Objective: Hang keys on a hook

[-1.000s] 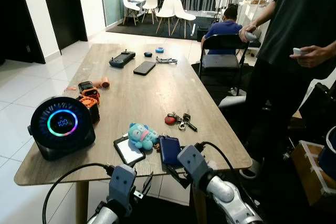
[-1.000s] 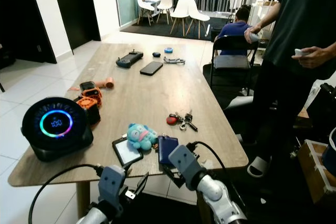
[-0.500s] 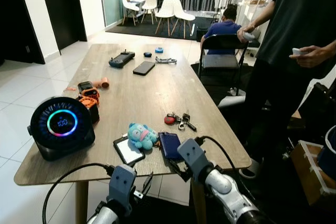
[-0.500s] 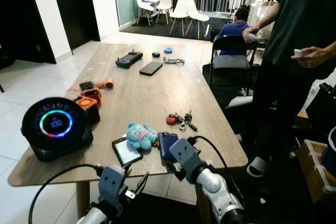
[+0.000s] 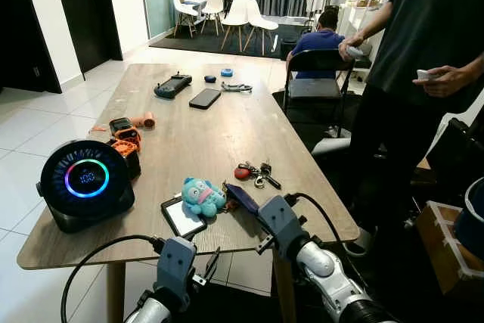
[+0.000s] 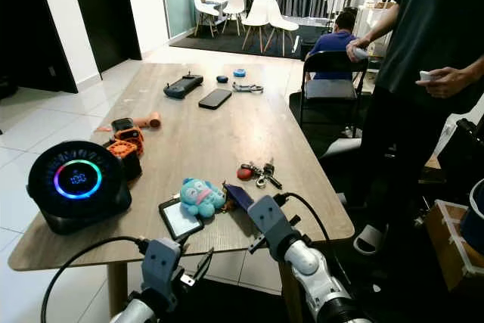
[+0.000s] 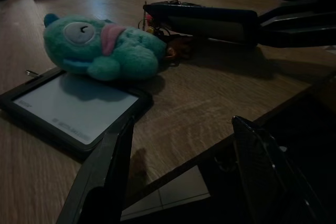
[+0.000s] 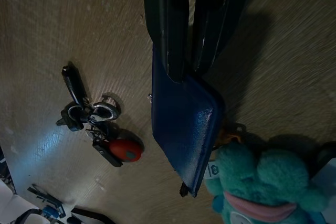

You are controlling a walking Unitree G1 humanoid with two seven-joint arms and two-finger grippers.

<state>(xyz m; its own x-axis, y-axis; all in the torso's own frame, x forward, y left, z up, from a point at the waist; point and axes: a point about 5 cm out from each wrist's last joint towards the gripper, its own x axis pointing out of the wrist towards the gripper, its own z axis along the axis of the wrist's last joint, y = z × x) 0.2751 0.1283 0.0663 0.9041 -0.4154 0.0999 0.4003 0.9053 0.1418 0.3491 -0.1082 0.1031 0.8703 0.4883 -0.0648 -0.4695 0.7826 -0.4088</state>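
Note:
A dark blue key case (image 5: 239,197) is tilted up off the wooden table (image 5: 212,134), and my right gripper (image 8: 185,69) is shut on its near edge. A small orange ring links the case to a teal plush toy (image 5: 201,196), which lies on the table beside it. A separate bunch of keys with a red tag (image 5: 253,173) lies a little further along the table. My left gripper (image 7: 184,124) hangs open just off the table's front edge, facing the plush (image 7: 100,45) and the case (image 7: 210,19).
A small black tablet (image 5: 184,217) lies under the plush. At the left stand a round lit speaker (image 5: 85,183) and orange gadgets (image 5: 125,138). A phone (image 5: 204,97) and a controller (image 5: 173,85) lie far back. A person (image 5: 423,73) stands at the right; another person sits on a chair (image 5: 318,85).
My right gripper has moved forward over the table's edge and tipped the blue case up from flat to tilted. The left gripper has stayed put.

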